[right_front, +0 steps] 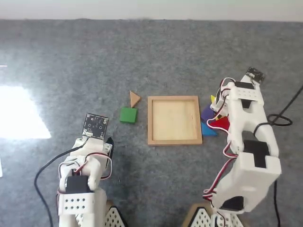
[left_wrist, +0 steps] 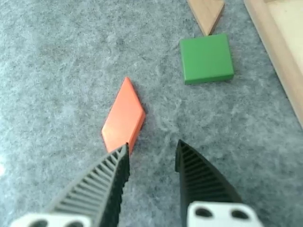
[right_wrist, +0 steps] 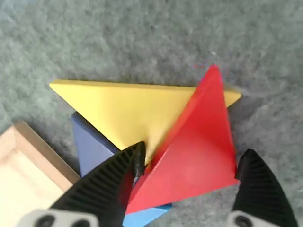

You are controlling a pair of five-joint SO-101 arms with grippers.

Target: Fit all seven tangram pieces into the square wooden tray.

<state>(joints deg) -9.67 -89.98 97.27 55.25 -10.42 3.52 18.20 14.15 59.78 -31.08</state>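
Beside tray (right_front: 150, 120), right hand (right_wrist: 193, 155) apart astride red triangle (right_wrist: 194, 137) (tilted on yellow triangle (right_wrist: 128, 109)); left hand (left_wrist: 152, 145) apart.

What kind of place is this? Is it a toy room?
Probably a robot workbench: a left arm and right arm with bare wires lean over a grey felt mat beside a wooden tray.

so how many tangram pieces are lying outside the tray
7. Left of the tray: tan triangle, green square, orange parallelogram near the left pincer. Right of it, piled at the right pincer: yellow triangle, red triangle, indigo piece, light blue piece. Pile could hide more.
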